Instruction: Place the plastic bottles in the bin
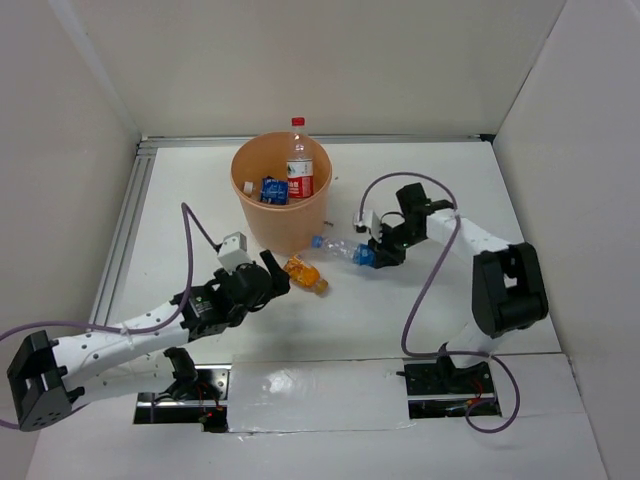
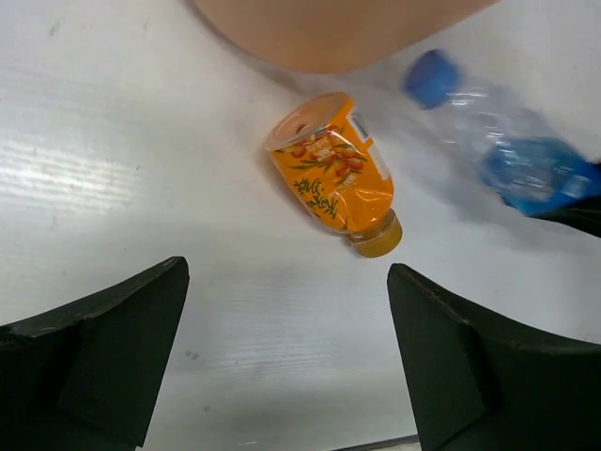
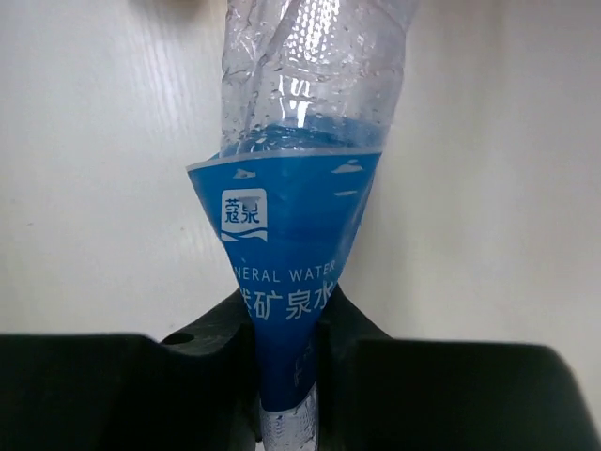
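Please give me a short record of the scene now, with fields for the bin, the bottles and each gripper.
bin: orange bin, upright
inside bin: red-label bottle standing; blue-label bottle
on table: orange bottle, lying beside bin
left gripper: open, facing orange bottle, not touching
right gripper: shut on clear bottle, pinching its blue label

From above we saw a white table (image 1: 420, 190) boxed in by three plain white walls: a back panel (image 1: 330, 60) at 12 o'clock, a left panel (image 1: 60, 180) at 9 and a right panel (image 1: 580, 200) at 3. A silver metal rail (image 1: 122, 240) ran along the tabletop's edge from 8 to 11 o'clock. A second rail (image 1: 410, 139) crossed the far edge toward 1, ending at a small black corner fitting (image 1: 487, 137). A glossy strip (image 1: 320, 385) at 6 o'clock caught the light.
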Motion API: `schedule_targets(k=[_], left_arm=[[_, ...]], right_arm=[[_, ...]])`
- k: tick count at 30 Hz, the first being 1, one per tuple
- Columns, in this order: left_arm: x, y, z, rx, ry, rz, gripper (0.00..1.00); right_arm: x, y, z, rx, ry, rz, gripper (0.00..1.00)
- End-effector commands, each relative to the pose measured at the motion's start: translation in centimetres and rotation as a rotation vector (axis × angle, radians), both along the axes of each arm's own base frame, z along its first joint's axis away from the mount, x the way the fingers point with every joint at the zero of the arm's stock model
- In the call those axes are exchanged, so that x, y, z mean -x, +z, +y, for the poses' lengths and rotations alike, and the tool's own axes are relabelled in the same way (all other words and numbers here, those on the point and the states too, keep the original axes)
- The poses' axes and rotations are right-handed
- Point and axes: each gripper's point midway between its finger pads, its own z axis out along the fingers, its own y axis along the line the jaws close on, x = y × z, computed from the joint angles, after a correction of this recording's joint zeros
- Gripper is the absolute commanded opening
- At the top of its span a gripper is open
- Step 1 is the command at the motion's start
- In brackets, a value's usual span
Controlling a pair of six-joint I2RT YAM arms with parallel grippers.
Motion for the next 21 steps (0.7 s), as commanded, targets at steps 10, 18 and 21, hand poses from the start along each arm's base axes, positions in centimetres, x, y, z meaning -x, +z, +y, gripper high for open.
schedule_targets(k=[10,18,21], left_arm=[[-2.3,-1.1,-3.7,0.351,0.209,0.148,1.0],[-3.5,-3.1,-3.9,0.378,0.237,0.182,1.0],[-3.8,-3.9,-4.1,0.379,0.248,0.196,1.0]], right_arm=[[-3.1,29.1,4.6,-0.427,0.087,-0.501,0.1],[-7.5,34.4,15.9,-0.62,0.186,-0.55,0.22],[-9.4,32.9,19.4,-0.647,0.186,-0.476,0.35]])
